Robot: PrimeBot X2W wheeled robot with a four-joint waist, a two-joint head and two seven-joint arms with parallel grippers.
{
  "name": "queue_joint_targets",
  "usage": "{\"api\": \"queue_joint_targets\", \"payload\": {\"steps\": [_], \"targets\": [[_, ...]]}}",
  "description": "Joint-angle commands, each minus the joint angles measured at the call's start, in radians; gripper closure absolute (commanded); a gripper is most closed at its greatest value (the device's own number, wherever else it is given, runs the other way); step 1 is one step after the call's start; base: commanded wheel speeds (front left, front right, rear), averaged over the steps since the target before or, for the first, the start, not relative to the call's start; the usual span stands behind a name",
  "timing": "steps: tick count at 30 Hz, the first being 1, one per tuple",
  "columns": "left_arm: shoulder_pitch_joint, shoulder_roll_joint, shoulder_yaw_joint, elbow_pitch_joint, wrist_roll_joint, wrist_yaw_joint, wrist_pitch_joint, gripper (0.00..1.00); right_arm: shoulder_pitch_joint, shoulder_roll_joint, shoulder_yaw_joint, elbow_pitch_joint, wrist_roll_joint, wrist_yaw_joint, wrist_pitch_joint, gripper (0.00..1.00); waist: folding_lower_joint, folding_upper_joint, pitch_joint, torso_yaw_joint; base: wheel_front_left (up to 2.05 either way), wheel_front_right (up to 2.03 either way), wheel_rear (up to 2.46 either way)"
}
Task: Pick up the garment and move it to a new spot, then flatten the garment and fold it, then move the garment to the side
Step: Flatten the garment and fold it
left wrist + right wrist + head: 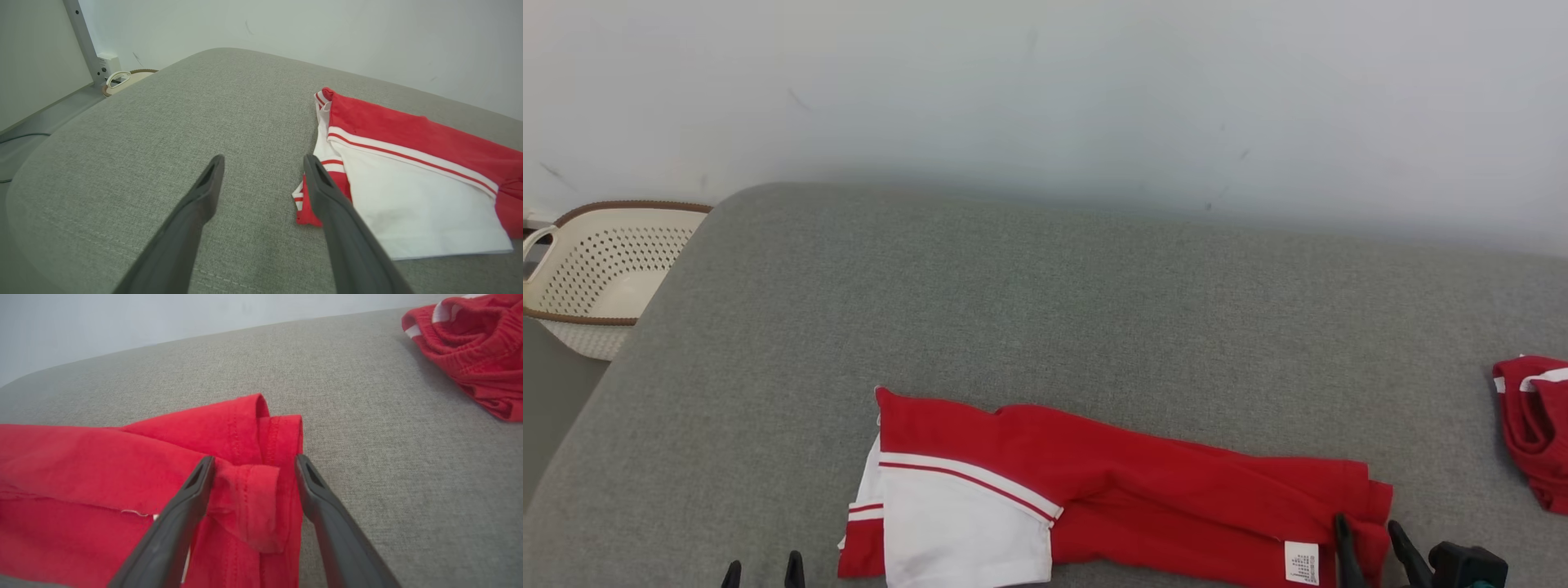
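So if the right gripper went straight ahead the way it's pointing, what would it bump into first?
Probably the red shirt: its folded end lies right between the right gripper's open fingers, though how near is hard to judge.

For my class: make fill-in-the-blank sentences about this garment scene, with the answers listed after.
1. The garment lying on the grey cushion is white and ____.
2. The right gripper at its hem is ____, not shut.
3. In the head view, the cream basket stands beyond the cushion's ____ edge.
Answers: red; open; left.
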Motion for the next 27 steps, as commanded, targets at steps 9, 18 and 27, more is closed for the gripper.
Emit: {"api": "queue_joint_targets", "payload": {"steps": [9,18,27], "targets": [[-0.003,0.001,-0.004,-0.001,-0.026,-0.009,0.000,0.00,0.010,-0.011,-0.030,0.088,-0.005,-0.001,0.000,0.00,0.0000,0.0000,0.019,0.016,0.00,0.00,0.00],[-0.024,0.001,-0.021,0.015,-0.034,-0.018,0.000,0.00,-0.013,-0.003,0.016,0.119,0.045,-0.001,0.002,0.00,0.0000,0.0000,0.036,0.024,0.00,0.00,0.00],[-0.027,0.001,-0.045,0.019,-0.030,-0.021,0.000,0.00,-0.038,-0.010,0.103,0.205,0.127,0.001,0.008,1.00,0.0000,0.0000,0.036,0.034,0.00,0.00,0.00]]}}
